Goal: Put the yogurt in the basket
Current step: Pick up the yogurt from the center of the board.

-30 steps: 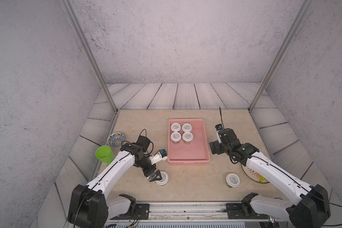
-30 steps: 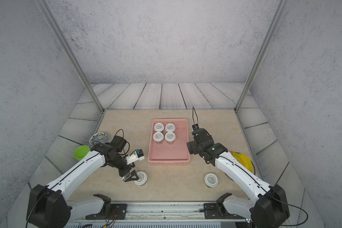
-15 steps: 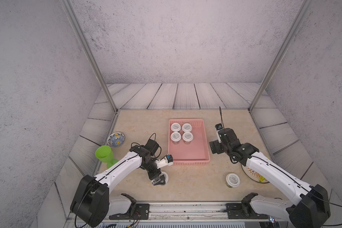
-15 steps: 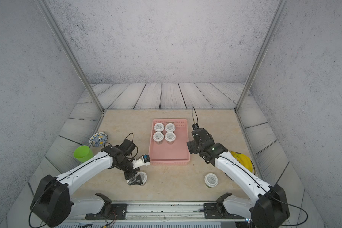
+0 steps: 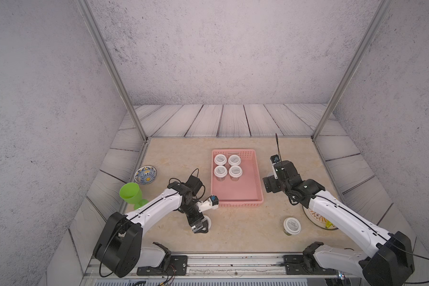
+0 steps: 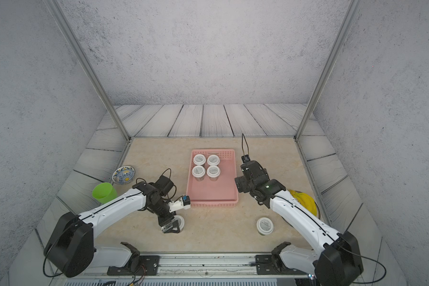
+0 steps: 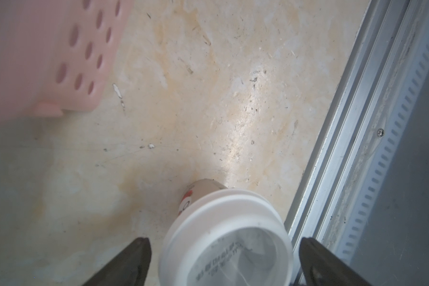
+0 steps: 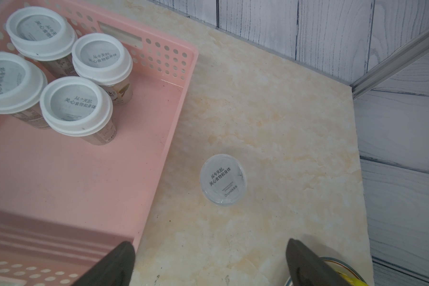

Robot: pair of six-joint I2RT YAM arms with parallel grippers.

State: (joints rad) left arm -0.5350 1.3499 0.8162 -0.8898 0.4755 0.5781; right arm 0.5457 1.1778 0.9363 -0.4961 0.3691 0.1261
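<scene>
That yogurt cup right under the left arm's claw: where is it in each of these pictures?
In a top view: yogurt cup half hidden under the left gripper.
In a top view: same cup, in front of the pink basket.
Left wrist: cup close up, between the open jaws.
Right wrist: not in it.
Shared landmark: the pink basket, in all four.

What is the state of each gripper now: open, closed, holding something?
Left gripper: open, one finger on each side of a yogurt cup, not closed on it.
Right gripper: open, holding nothing.
</scene>
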